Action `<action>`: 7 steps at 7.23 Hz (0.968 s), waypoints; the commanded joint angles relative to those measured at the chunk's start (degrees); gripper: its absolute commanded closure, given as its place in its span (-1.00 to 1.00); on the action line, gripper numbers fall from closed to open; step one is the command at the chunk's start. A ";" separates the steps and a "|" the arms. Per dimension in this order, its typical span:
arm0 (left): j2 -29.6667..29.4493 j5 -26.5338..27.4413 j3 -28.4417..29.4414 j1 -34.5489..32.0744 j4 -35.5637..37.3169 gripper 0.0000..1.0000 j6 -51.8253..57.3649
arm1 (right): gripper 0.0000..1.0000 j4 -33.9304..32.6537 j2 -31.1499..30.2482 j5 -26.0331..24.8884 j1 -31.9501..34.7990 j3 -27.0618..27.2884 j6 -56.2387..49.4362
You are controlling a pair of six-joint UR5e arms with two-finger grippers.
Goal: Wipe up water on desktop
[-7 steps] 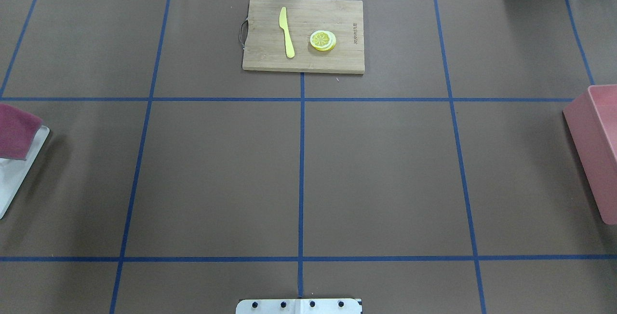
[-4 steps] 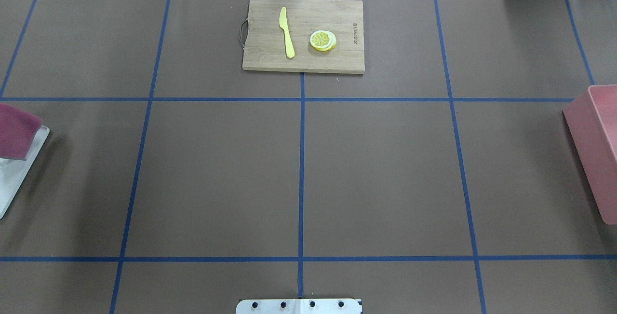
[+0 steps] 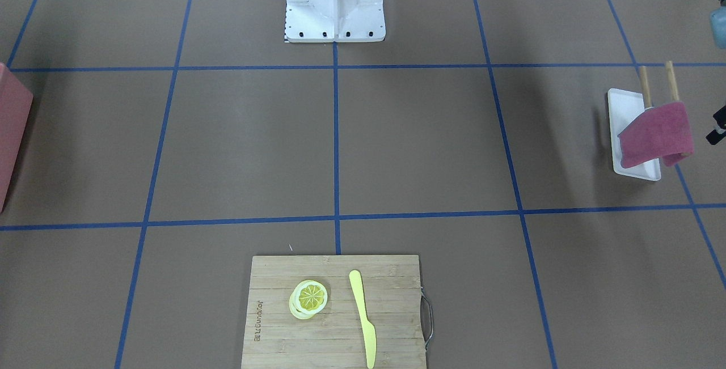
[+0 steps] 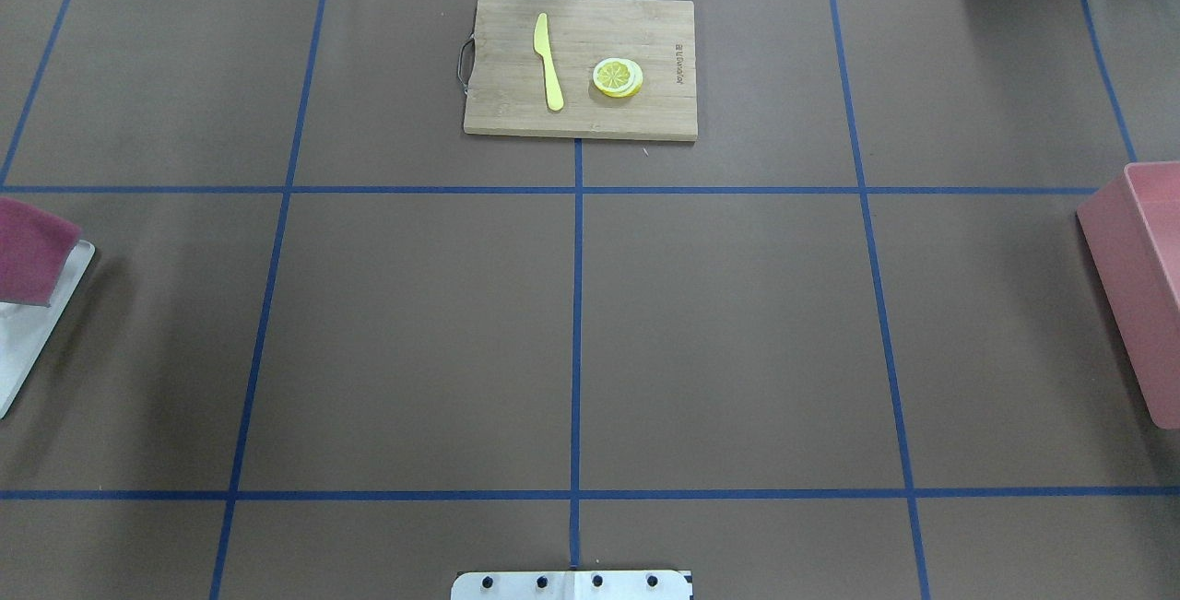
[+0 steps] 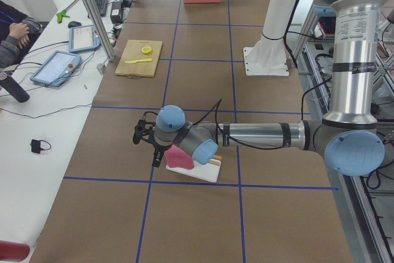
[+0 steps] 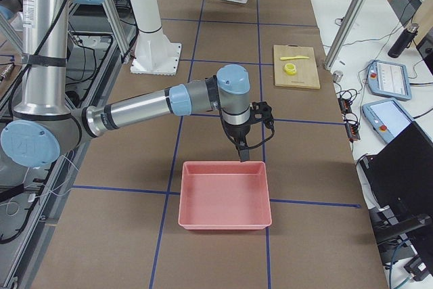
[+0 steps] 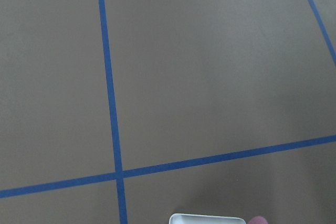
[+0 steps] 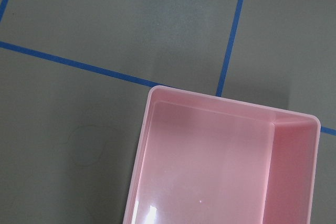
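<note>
Starting from the left pincer [image 5: 159, 159], which shows clearly only in the side view, its jaws are parted wide, and nothing is seen to be held in it; it is hung just beside the maroon cloth [image 3: 658, 131], which is draped over two wooden rods [image 3: 645, 85] above a white tray [image 3: 618, 108]. The right pincer [image 6: 243, 153] is likewise shown only from the side, poised at the rim of the pink bin [image 6: 223, 194], and it is wide open too. The worktop [image 4: 737, 323], brown and gridded with blue tape, is spread under everything, and no wet patch is clearly made out on it; only a faint curved outline [image 8: 86, 145] is caught beside the bin, and whether it is water cannot be decided. The fetching of the cloth is judged to be the step in hand, with no wiping begun. For the next move, the left pincer would need to be lowered over the cloth's upper fold, closed on it and raised clear of the rods. On the cutting board [image 4: 581, 65], beside the yellow knife [image 4: 548, 61] and lemon slices [image 4: 618, 77], an engraved brand mark is carried along one short edge, too small to be read.
</note>
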 commanded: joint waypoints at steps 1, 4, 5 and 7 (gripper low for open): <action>5.12 0.97 -1.13 4.01 -6.90 -0.80 -1.09 | -1.00 -0.03 0.02 -0.04 -0.09 -0.11 0.00; 4.96 0.44 -1.13 4.29 -7.20 0.28 -1.18 | -1.00 -0.03 0.02 0.05 -0.09 -0.02 0.00; 4.88 0.44 -1.13 4.29 -7.20 0.39 -1.18 | -1.00 -0.03 0.02 0.05 0.00 -0.11 0.00; 4.96 0.44 -1.13 4.29 -7.20 0.43 -1.18 | -1.00 -0.03 0.02 0.05 0.00 -0.02 0.00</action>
